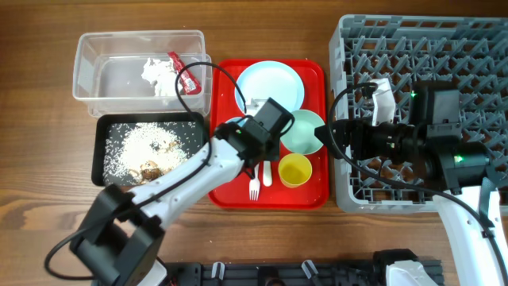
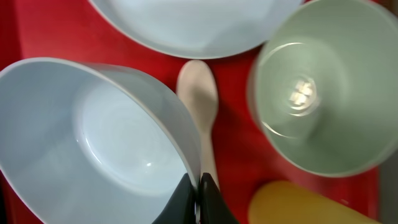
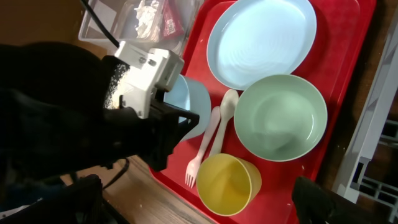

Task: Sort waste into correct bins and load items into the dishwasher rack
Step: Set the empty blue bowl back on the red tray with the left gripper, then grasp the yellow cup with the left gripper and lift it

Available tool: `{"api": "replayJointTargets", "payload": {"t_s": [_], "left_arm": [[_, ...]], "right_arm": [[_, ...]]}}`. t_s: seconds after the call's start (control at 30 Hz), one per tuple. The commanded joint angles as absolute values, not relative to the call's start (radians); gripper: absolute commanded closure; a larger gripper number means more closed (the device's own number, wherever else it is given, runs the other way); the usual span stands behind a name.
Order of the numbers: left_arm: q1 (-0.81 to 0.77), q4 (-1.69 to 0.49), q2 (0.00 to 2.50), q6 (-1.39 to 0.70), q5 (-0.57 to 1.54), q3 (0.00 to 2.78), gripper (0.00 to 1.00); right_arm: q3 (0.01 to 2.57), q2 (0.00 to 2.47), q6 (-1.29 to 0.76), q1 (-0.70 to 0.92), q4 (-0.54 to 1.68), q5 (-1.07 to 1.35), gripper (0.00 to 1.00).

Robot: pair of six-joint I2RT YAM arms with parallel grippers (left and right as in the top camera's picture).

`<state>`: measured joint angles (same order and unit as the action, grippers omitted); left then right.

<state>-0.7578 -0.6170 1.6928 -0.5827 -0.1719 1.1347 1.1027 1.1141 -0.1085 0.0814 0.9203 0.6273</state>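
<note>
My left gripper [image 2: 196, 190] is shut on the rim of the light blue bowl [image 2: 93, 143] on the red tray; overhead it [image 1: 258, 139] covers the bowl. The white spoon [image 2: 199, 99], mint green bowl [image 2: 323, 93], pale blue plate [image 2: 193, 25] and yellow cup [image 2: 305, 205] lie around it. The fork [image 3: 202, 152] lies beside the spoon. My right gripper [image 3: 199, 205] is open and empty, at the left edge of the grey rack [image 1: 476, 40]. The clear tub [image 1: 103, 48] holds the tissue [image 1: 157, 73] and wrapper [image 1: 182, 71]. The black tray [image 1: 103, 159] holds rice and food scraps [image 1: 151, 147].
The red tray [image 1: 226, 187] sits between the bins and the rack. My left arm reaches in from the front left across the black tray's corner. My right arm lies over the rack's left half. Bare wood runs along the table's front.
</note>
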Motion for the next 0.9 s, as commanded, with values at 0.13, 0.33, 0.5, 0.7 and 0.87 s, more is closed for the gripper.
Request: {"api": "replayJointTargets", "payload": {"t_s": [0.13, 0.33, 0.5, 0.7, 0.87], "left_arm": [[-0.763, -0.610, 1.784, -0.671, -0.300, 1.148, 0.96], [-0.763, -0.605, 1.787, -0.671, -0.297, 1.151, 0.65], [-0.748, -0.649, 1.738, -0.670, -0.248, 1.195, 0.42], [-0.736, -0.659, 1.629, -0.553, 0.000, 1.241, 0.34], [-0.746, -0.645, 1.630, -0.501, 0.127, 1.237, 0.35]], "right_arm": [[1.124, 1.122, -0.108, 0.079, 0.921, 0.619, 0.00], [1.124, 1.122, -0.126, 0.079, 0.917, 0.619, 0.00], [1.124, 1.122, -0.186, 0.079, 0.900, 0.619, 0.00], [1.124, 1.122, -0.186, 0.079, 0.896, 0.579, 0.00], [1.124, 1.122, -0.186, 0.079, 0.897, 0.569, 0.00]]}}
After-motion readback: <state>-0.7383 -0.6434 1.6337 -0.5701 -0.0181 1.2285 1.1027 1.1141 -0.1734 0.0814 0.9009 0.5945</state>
